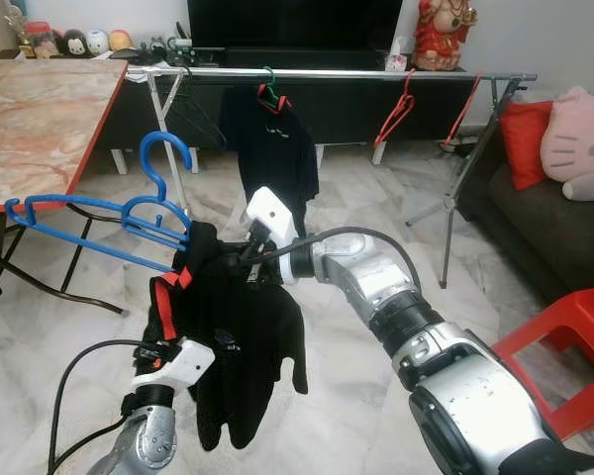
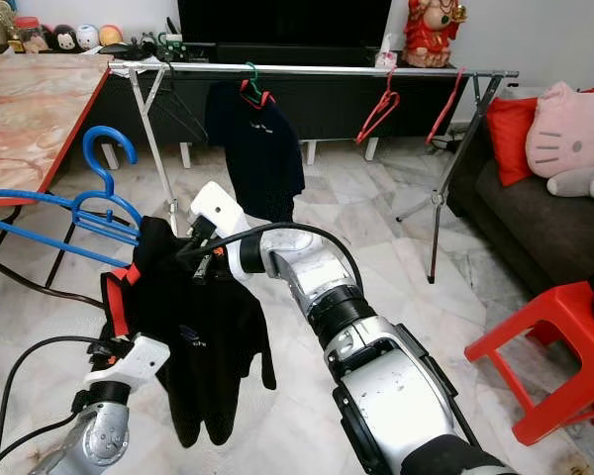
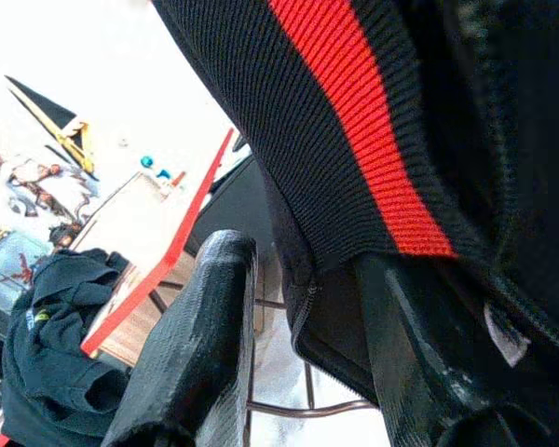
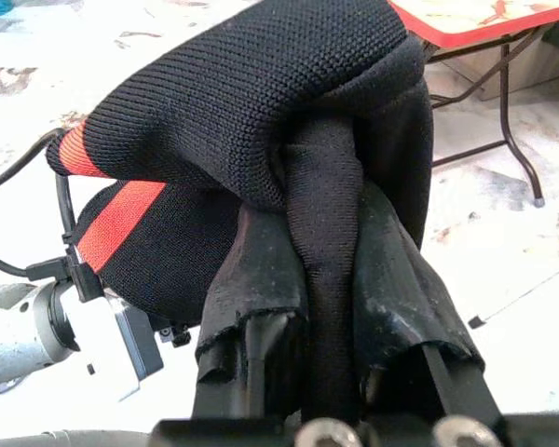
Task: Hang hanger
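Note:
A blue plastic hanger [image 1: 89, 213] hovers above the floor at my left, hook up, with one end tucked into a black shirt with a red collar [image 1: 238, 336]. The shirt hangs bunched from that end. My right gripper [image 4: 324, 214] is shut on a fold of the shirt near the collar, and in the left eye view it sits at the top of the shirt [image 1: 218, 259]. Below and left of it, my left gripper [image 3: 298, 265] is open, and the red-striped collar [image 3: 354, 130] drapes over one finger. The metal rack rail [image 1: 327, 72] runs across the room ahead.
On the rail hang another black shirt on a green hanger [image 1: 272, 148] and two red hangers [image 1: 396, 114]. A marble table with a red edge [image 1: 40, 119] stands at the left. The rack's tripod leg [image 1: 450, 208], a dark sofa [image 1: 544, 218] and a red stool [image 1: 574, 346] are on the right.

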Controlling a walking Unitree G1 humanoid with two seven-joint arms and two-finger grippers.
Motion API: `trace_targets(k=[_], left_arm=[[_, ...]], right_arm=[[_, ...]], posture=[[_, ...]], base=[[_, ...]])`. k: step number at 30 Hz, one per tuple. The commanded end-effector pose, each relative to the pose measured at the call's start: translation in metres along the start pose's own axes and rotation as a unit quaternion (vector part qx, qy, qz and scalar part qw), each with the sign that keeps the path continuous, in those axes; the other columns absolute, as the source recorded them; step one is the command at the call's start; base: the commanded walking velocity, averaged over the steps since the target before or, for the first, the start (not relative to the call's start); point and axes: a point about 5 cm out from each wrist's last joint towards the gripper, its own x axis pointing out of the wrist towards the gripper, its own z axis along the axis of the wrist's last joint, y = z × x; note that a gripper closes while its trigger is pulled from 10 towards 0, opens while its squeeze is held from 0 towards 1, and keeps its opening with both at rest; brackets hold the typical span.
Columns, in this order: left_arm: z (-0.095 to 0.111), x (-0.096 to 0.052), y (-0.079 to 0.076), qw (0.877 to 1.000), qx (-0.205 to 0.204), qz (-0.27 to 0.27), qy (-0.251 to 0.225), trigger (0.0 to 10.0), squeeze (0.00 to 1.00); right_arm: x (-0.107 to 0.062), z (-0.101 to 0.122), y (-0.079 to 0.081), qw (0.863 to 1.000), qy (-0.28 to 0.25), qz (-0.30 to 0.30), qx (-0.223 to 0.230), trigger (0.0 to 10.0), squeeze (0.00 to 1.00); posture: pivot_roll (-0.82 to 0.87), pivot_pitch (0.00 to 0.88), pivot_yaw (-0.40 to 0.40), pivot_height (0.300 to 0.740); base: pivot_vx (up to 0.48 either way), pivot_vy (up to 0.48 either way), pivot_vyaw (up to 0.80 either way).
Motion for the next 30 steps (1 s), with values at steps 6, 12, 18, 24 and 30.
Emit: trace_targets(k=[6, 12, 18, 24, 30], left_arm=[[0.0029, 0.0011, 0.0001, 1.000, -0.021, 0.015, -0.003, 10.0, 0.00], [0.0036, 0.0016, 0.0004, 1.000, -0.024, 0.016, -0.005, 10.0, 0.00], [0.0056, 0.0054, 0.0038, 0.999, -0.034, 0.033, -0.008, 0.0, 0.00], [0.0038, 0.0039, 0.0042, 0.998, -0.044, 0.034, -0.002, 0.0, 0.00], [0.0026, 0.0036, 0.0037, 0.998, -0.052, 0.025, 0.002, 0.0, 0.00]], right_arm=[[0.0009, 0.0102, 0.0041, 0.999, -0.026, 0.013, -0.014, 0.0, 0.00], [0.0012, 0.0097, 0.0049, 0.999, -0.025, 0.016, -0.014, 0.0, 0.00], [-0.0004, 0.0050, 0.0077, 0.999, -0.020, 0.027, -0.020, 0.0, 0.00], [-0.0014, 0.0042, 0.0077, 0.999, -0.018, 0.025, -0.020, 0.0, 0.00], [-0.0017, 0.0041, 0.0073, 0.999, -0.018, 0.023, -0.020, 0.0, 0.00]], posture=[[-0.12, 0.000, -0.096, 0.740], [-0.12, 0.000, -0.096, 0.740], [-0.12, 0.000, -0.095, 0.740], [-0.11, 0.000, -0.094, 0.740], [-0.11, 0.000, -0.093, 0.740]], base=[[0.000, 0.000, 0.00], [0.000, 0.000, 0.00], [0.000, 0.000, 0.00], [0.000, 0.000, 0.00], [0.000, 0.000, 0.00]])
